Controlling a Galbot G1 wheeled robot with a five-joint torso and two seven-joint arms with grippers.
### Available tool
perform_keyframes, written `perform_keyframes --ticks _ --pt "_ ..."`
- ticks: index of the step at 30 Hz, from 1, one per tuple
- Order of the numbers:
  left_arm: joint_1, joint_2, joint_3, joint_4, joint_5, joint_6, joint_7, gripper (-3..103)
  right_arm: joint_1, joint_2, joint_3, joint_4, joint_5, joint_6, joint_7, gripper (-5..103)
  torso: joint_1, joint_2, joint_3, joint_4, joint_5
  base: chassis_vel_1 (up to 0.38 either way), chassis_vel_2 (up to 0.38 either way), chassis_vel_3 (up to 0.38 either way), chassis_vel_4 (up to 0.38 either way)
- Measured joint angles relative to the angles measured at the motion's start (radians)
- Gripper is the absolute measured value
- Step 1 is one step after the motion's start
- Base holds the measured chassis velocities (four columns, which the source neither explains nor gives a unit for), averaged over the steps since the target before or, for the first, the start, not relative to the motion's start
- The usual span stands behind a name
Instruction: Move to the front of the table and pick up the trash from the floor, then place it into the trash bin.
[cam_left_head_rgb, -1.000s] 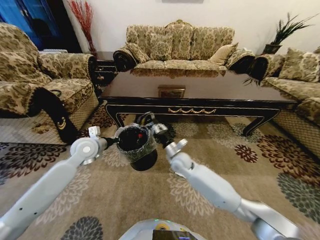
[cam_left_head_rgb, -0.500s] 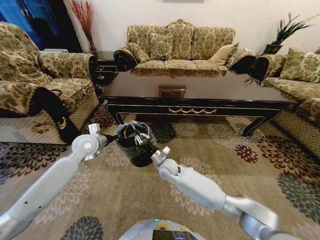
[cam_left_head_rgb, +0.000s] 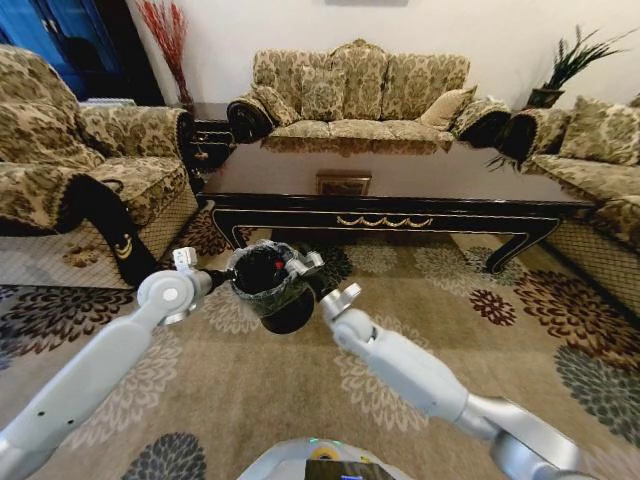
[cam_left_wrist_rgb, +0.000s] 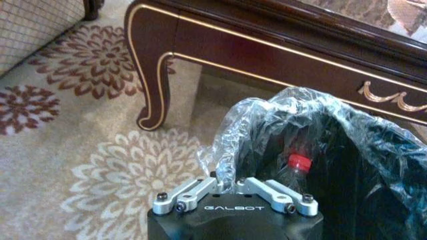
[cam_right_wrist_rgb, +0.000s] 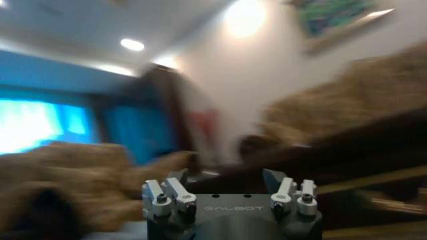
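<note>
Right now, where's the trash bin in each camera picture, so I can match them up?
Head view: the trash bin sits centre-left, between the two arms, before the table.
Left wrist view: its bag-lined rim sits just past the left gripper, which is shut on the rim.
Right wrist view: not in it.
Shared landmark: the table's gold-trimmed apron.

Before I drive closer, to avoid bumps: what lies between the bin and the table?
Head view: bare patterned floor between the trash bin and the table.
</note>
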Motion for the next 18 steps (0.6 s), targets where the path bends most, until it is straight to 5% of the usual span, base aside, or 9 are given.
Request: perform_keyframes --ticks 7,9,13,18 --pt "-0.01 0.015 -0.006 -0.006 -0.003 0.0 0.001 4 -0.053 -0.063 0.091 -0.064 0.112 -0.19 0.21 99 0.0 0.0 0.0 -0.0011 0.0 0.0 0.0 0.0 0.0" --pt "-0.017 0.024 -0.011 -0.014 -0.005 0.0 0.002 4 -0.075 -0.057 0.095 -0.111 0.226 -0.355 0.289 100 0.0 0.0 0.0 -0.0004 0.0001 0.0 0.0 0.0 0.0" --pt "-0.023 0.031 -0.015 -0.025 -0.007 0.0 0.002 4 -0.095 -0.013 0.091 -0.187 0.285 -0.433 0.331 100 0.0 0.0 0.0 -0.0001 -0.0002 0.0 0.0 0.0 0.0" --pt "-0.024 0.032 -0.015 -0.029 -0.009 0.0 0.002 4 -0.107 0.04 0.083 -0.26 0.297 -0.44 0.348 100 0.0 0.0 0.0 -0.0002 -0.0004 0.0 0.0 0.0 0.0"
